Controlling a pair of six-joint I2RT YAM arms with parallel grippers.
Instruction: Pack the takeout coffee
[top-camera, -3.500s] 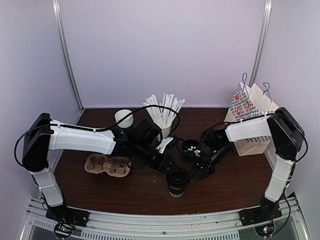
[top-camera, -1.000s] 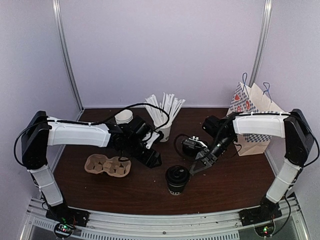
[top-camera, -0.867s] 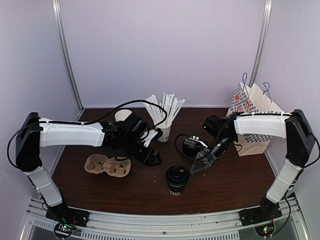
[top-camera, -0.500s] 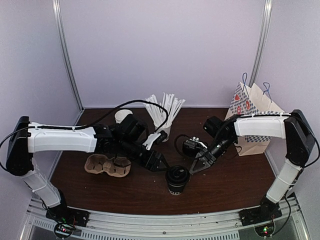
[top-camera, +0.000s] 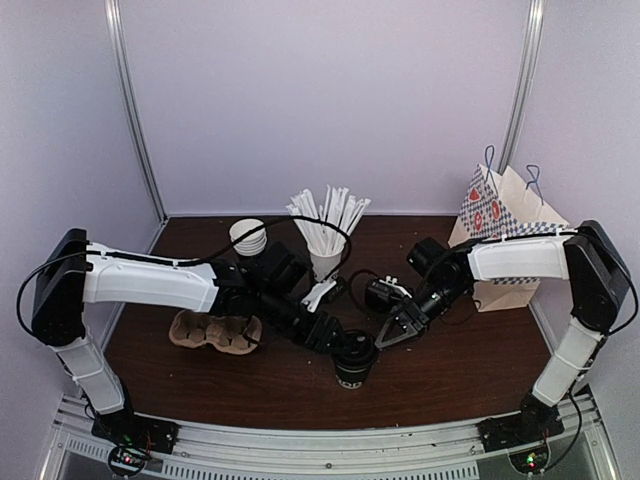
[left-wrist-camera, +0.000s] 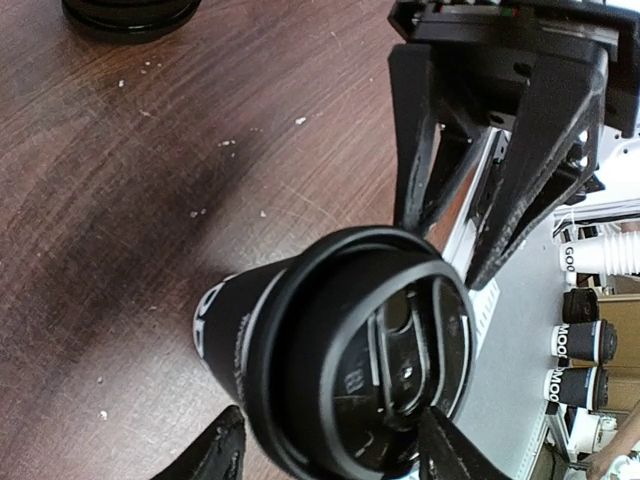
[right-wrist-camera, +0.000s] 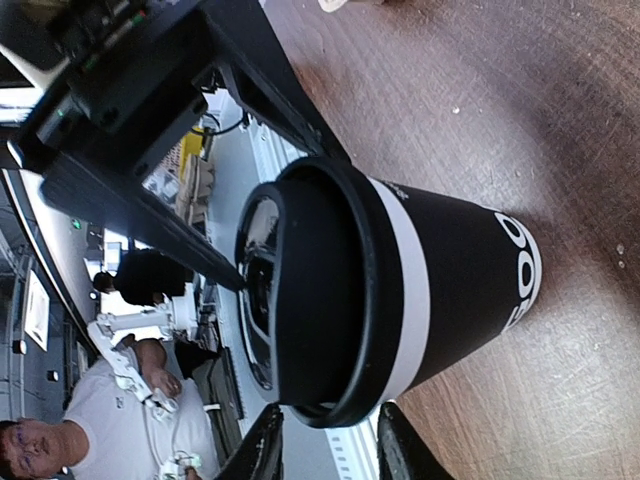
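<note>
Left gripper (left-wrist-camera: 330, 447) has advanced; takeout coffee (left-wrist-camera: 350, 360) sits between its (spread) fingers.

Top view, as you saw it. The dark wooden table (top-camera: 470, 372) carried a stack of white cups (top-camera: 247, 237) at the back left. Just right of that stack stood a white cup (top-camera: 327, 263) holding a fan of paper-wrapped straws (top-camera: 325, 212). A brown cardboard cup carrier (top-camera: 205, 330) lay flat at the left, nearer to you. A patterned paper bag (top-camera: 503, 228) with blue handles stood upright at the right edge. A short stack of black lids (top-camera: 383, 294) sat near the middle. A metal rail (top-camera: 330, 440) ran along the near edge.
</note>
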